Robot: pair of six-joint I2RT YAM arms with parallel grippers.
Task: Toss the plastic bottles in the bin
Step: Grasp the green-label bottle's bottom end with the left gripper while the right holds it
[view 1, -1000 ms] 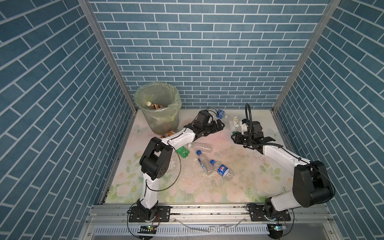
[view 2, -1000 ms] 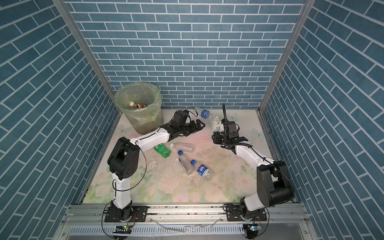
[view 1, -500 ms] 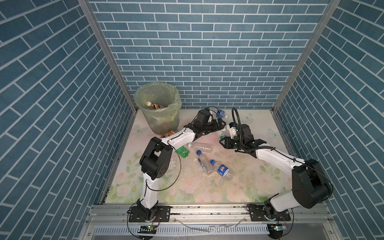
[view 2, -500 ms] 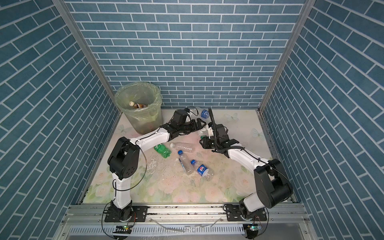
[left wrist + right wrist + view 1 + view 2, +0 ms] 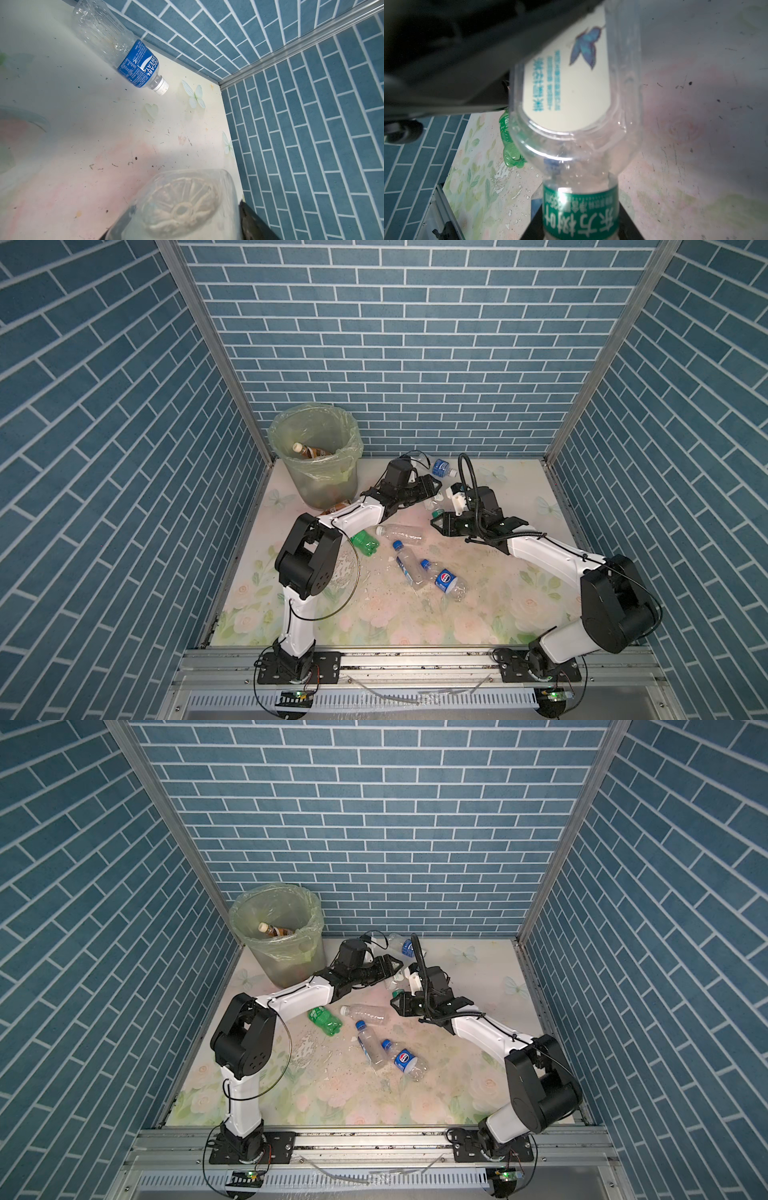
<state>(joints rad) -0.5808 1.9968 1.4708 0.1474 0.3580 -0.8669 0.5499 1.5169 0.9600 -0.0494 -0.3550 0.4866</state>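
Partly done. The bin [image 5: 324, 489], translucent grey-green plastic with a crinkly yellow-green liner over its rim, has a brown-labelled bottle [image 5: 309, 452] inside. A second brown bottle [image 5: 337, 506] lies at the bin's foot, half behind my left arm.

Left to do, on the floor front-right of the bin:
- green bottle [image 5: 365, 541], lumpy base
- white-capped clear bottle [image 5: 401, 532], dented
- slim blue-capped bottle [image 5: 409, 568]
- round-logo bottle [image 5: 446, 583]

Right of the bin, my left gripper [image 5: 433, 488] sits around the rosette-moulded base of the butterfly-label bottle [image 5: 581, 99]. I can't tell if it's clamped. My right gripper [image 5: 439, 520] pinches that bottle's green-banded neck. Right of the bin, along the back wall, lies the blue-labelled bottle [image 5: 138, 64].
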